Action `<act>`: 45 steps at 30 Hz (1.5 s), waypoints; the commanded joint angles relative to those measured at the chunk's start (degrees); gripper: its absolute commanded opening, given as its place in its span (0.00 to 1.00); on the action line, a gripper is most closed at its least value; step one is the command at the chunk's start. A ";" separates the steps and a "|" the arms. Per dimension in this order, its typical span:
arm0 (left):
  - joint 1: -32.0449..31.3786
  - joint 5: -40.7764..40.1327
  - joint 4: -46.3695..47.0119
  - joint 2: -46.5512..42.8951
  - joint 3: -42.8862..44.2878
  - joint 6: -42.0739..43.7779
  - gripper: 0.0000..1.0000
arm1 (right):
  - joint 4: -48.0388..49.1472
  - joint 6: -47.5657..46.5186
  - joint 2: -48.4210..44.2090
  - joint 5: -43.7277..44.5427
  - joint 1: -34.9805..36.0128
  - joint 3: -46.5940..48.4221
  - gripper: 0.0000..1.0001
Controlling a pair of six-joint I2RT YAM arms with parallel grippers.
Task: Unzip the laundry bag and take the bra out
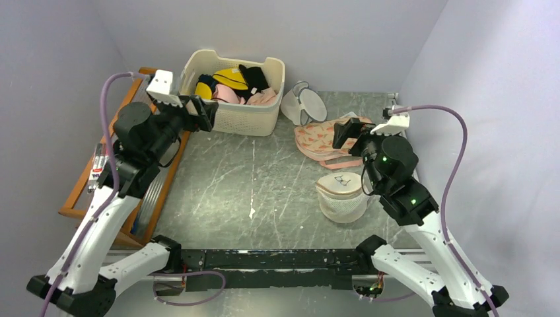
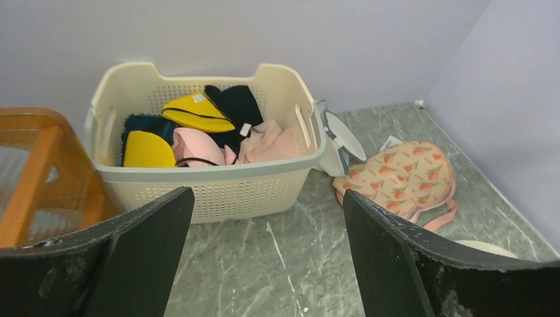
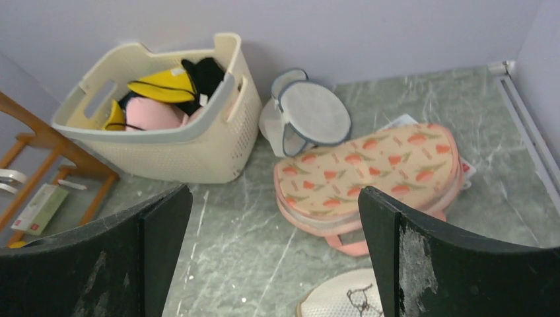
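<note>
Plainly, both arms are free to work. The left fingers point(image 2: 142, 257) are spread wide with nothing between them, aimed at the cream basket point(image 2: 218, 191) at the upper left of the counter point(image 1: 251, 185). The right fingers point(image 3: 422, 264) are equally wide apart and empty, hanging over the pink pouch point(image 3: 370, 172) at the right of the top view.

The laundry bag point(image 1: 342, 195) stands upright at the lower right of the top view, just beside the right forearm, with its flat lid and bra outline facing up. In the right wrist view only its top edge shows, at the bottom of the frame between the 2 fingers. The lid looks closed, so I judge the zip is not yet undone; the zip pull is too small to find.

The step in hand is the reach. The right fingers are nearer, so they should draw back and tip down until the whole rim is framed and the pull can be found. The bag is light mesh and will likely slide or fold, so the left fingers should cross over and pin its wall. Follow the rim's curve, and avoid the plain mesh bag point(image 1: 304, 102).
</note>
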 commanded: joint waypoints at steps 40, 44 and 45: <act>-14.05 12.06 7.73 14.21 0.15 -1.60 0.94 | -14.58 27.75 14.50 -39.65 -23.52 -23.08 1.00; -14.13 12.11 7.69 15.05 0.06 -1.52 0.94 | -5.64 35.87 13.86 -37.52 -9.34 -23.85 1.00; -14.13 12.16 7.84 15.22 -0.02 -1.51 0.94 | -1.96 37.23 14.54 -38.03 -6.10 -23.93 1.00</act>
